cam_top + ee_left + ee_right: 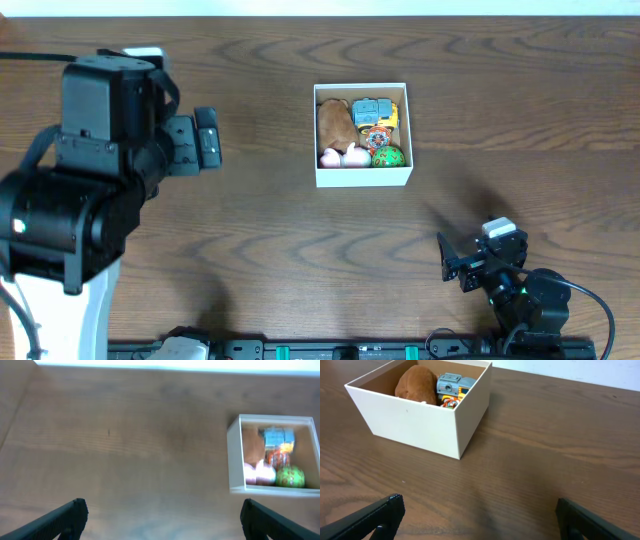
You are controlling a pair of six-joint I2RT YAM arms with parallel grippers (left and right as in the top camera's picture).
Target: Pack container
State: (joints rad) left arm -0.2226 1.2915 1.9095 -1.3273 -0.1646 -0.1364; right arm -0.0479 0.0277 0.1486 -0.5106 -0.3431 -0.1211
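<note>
The white square container (362, 177) stands at the table's middle back, also in the left wrist view (236, 455) and the right wrist view (415, 422). Inside lie a brown plush toy (335, 124), a blue-grey toy robot (371, 110), a green ball (388, 156), pink toys (345, 156) and an orange-red toy (378, 136). My left gripper (207, 138) is open and empty, left of the container. My right gripper (455, 262) is open and empty, near the front right, well apart from the container.
The brown wooden table (270, 230) spreads around the container. The left arm's big black body (90, 170) stands over the left side. A black rail (340, 350) runs along the front edge.
</note>
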